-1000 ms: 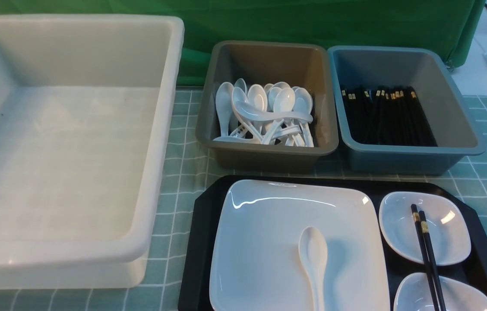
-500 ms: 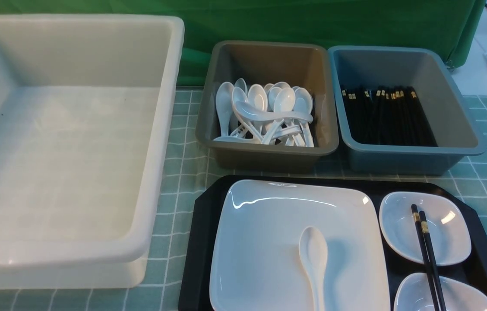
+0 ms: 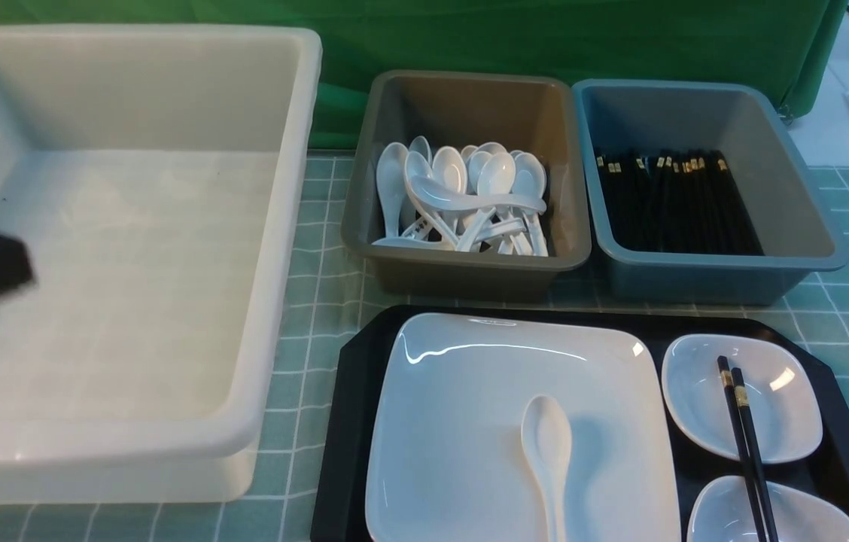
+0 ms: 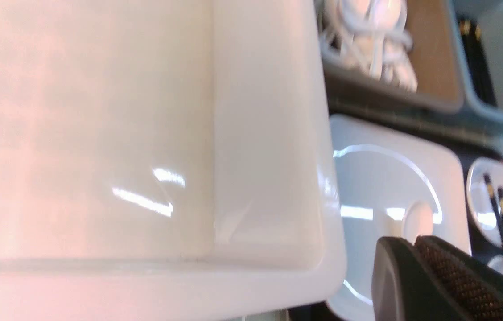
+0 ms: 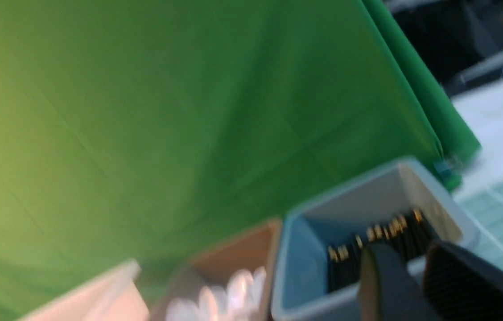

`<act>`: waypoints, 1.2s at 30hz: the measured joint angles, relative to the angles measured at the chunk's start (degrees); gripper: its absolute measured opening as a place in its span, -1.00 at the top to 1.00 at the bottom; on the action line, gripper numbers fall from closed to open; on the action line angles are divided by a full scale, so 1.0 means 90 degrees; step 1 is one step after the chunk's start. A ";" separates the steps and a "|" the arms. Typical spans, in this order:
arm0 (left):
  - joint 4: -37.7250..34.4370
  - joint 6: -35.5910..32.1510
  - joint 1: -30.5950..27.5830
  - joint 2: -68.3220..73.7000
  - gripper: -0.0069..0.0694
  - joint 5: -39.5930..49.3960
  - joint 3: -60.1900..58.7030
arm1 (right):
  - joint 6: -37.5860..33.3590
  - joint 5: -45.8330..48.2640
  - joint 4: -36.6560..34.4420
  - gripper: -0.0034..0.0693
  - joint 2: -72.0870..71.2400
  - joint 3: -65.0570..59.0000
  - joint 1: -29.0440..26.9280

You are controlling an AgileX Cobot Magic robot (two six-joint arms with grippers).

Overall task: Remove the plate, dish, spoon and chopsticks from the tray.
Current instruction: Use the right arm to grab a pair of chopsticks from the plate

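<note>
L fingers: left gripper (image 4: 414,241) closed, pads touching, nothing held.
R fingers: right gripper (image 5: 414,256) slightly apart, nothing between; blue-grey plastic bin (image 5: 296,258) beyond tips.
Plate: large glossy white rounded-square plate (image 3: 470,391) on flat black plastic tray (image 3: 353,406), beyond L tips.
Spoon: glossy white soup spoon (image 3: 546,444) on plate, bowl just past L tips.
Chopsticks: thin black chopsticks (image 3: 744,436) across 2 small white dishes (image 3: 695,406), apart fm L fingers.

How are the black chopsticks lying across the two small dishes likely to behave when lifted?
The chopsticks look thin and straight, so probably stiff and light. They bridge the far dish and the near dish rather than lying flat, so a nudge might roll or tip them. As two loose sticks, one could slip free.
</note>
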State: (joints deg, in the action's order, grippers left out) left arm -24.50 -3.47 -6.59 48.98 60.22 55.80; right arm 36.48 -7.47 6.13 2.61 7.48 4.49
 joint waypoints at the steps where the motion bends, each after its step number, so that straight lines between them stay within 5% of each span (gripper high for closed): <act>1: -0.0022 -0.0063 0.0000 0.0073 0.78 0.0054 0.0000 | 0.0000 0.0227 0.0000 0.57 0.0054 0.0083 0.0022; 3: -0.0070 -0.0296 0.0000 0.0317 0.80 0.0185 0.0000 | -0.0497 0.1801 0.0000 0.78 0.0610 0.1260 0.0365; 7: -0.0113 -0.0436 0.0095 0.0390 0.82 0.0235 0.0021 | -0.1451 0.4246 0.0000 0.85 0.1896 0.2837 0.0977; 12: 0.0130 -0.0394 0.1210 0.0506 0.82 0.0228 0.0049 | -0.2337 0.6963 0.0358 0.84 0.4431 0.4783 0.1760; 19: 0.1534 0.0761 0.3219 0.0864 0.82 0.0382 0.0049 | -0.2852 0.7409 0.0439 0.86 0.6525 0.5996 0.1542; 27: 0.2000 0.1446 0.4495 0.0898 0.82 0.0014 0.0049 | -0.4169 0.7308 -0.1675 0.83 0.8764 0.6861 0.0222; 30: 0.2016 0.1466 0.4569 0.0898 0.82 -0.0043 0.0049 | -0.4258 0.7069 -0.1847 0.60 0.9409 0.6889 0.0071; 36: 0.2175 0.1503 0.4590 0.0898 0.82 -0.0146 0.0049 | -0.4258 0.6267 -0.1955 -0.25 1.0609 0.6889 0.0125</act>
State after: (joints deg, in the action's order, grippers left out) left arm -4.92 10.06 34.72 57.06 58.91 56.24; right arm -1.84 48.93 -11.46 98.09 69.48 5.61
